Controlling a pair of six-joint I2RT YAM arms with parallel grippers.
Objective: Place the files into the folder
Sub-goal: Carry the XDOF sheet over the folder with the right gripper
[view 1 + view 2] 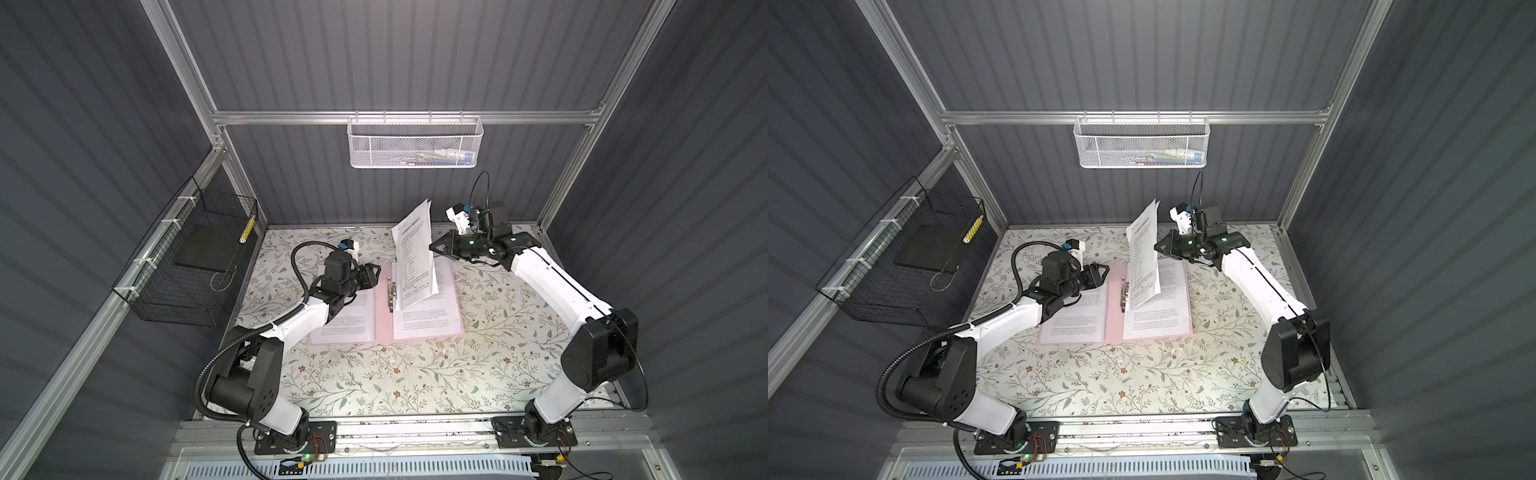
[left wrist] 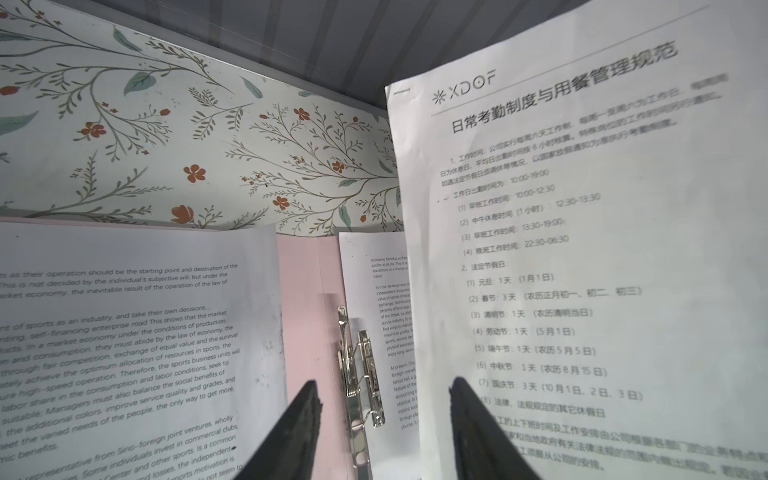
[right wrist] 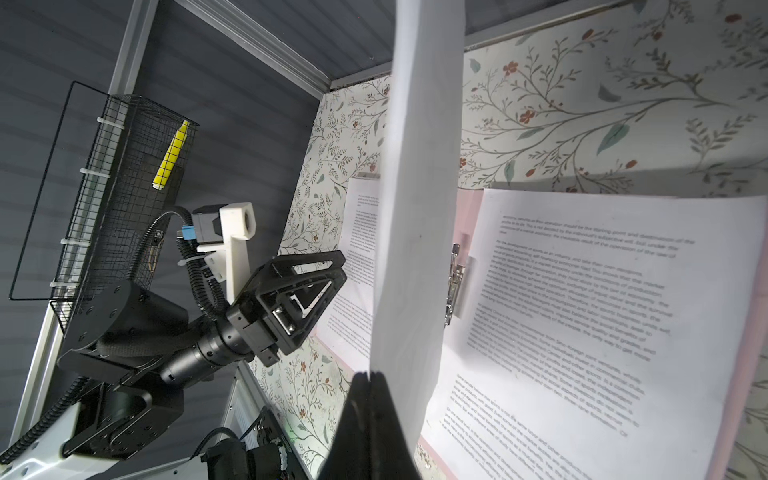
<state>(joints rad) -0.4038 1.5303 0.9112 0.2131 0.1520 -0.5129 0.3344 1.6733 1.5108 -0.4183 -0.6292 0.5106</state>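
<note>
The pale pink folder (image 1: pixel 384 320) (image 1: pixel 1113 316) lies open on the table, its metal clip (image 1: pixel 391 291) (image 2: pixel 361 365) along the spine. A printed sheet (image 1: pixel 353 316) rests on its left flap and another (image 1: pixel 432 320) on its right flap. My right gripper (image 1: pixel 432 247) (image 1: pixel 1156 248) (image 3: pixel 368 376) is shut on the edge of a few files (image 1: pixel 415 257) (image 2: pixel 582 249) (image 3: pixel 419 208), which stand nearly upright over the right flap, their lower edge by the clip. My left gripper (image 1: pixel 378 272) (image 1: pixel 1106 270) (image 2: pixel 384 382) hovers open over the spine, with nothing between its fingers.
A black wire basket (image 1: pixel 195 266) on the left wall holds a black slab (image 1: pixel 208 247) and a yellow item (image 1: pixel 248 230). A white mesh basket (image 1: pixel 413 145) hangs on the back wall. The floral table cover (image 1: pixel 374 374) stretches in front of the folder.
</note>
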